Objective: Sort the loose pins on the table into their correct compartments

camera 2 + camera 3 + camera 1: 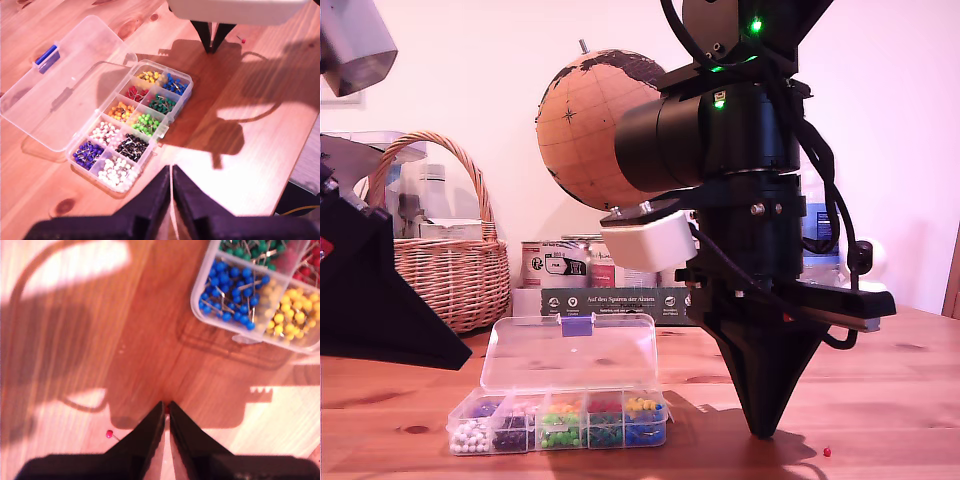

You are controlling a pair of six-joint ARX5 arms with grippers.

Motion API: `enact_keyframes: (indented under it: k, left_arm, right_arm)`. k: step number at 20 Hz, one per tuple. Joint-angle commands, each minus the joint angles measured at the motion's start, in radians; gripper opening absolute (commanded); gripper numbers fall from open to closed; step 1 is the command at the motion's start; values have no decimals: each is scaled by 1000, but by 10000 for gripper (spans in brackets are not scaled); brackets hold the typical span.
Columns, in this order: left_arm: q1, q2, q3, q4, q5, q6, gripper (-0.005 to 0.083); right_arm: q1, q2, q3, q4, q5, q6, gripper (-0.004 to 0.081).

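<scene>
One loose pin [108, 434] in sight, red ball head on a fine bare shank, lying flat on the table [900, 400]. My second gripper [166, 412] stands tip-down on or just over the wood, jaws pressed together to a narrow slit. A reddish speck shows at the tips, but whether anything is pinched there cannot be told. In the exterior view the pin lies near those tips at about four o'clock, apart from them, and the compartments [560, 420] sit at nine o'clock with the box lid [570, 355] thrown back behind them. My first gripper [171, 180] hangs above the far side of the box, jaws likewise drawn together, with nothing visible between them. Handling, as judged: next to weightless, rigid, with a smooth round head likely to squirt out of a blunt pinch or roll away if nudged. The shank is thin and sharp, and easy to miss. Best hold is across the ball head, jaws parted only a little and lowered squarely to the wood so that the pin cannot skate away. Destination, as judged: the red section [134, 92], second from the yellow-and-blue end of the box beside the dark green section. Behind, at ten o'clock in the exterior view: wicker basket [450, 270]; at twelve, a globe [585, 130].
</scene>
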Motion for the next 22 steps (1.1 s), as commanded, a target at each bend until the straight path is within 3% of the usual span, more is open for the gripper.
enact_keyframes:
  k: [1, 11, 16, 22]
  left_arm:
    - [4, 8, -22, 7, 0, -2, -24]
    - [4, 8, -22, 8, 0, -2, -24]
    - [4, 8, -22, 8, 0, -2, -24]
    - [4, 8, -22, 8, 0, -2, -24]
  right_arm:
    - [5, -28, 20, -2, -1, 12, -11]
    - [8, -35, 113, -16, -14, 57, -11]
    - [26, -35, 148, -1, -83, 80, -11]
    - [53, -35, 148, 71, -108, 106, -11]
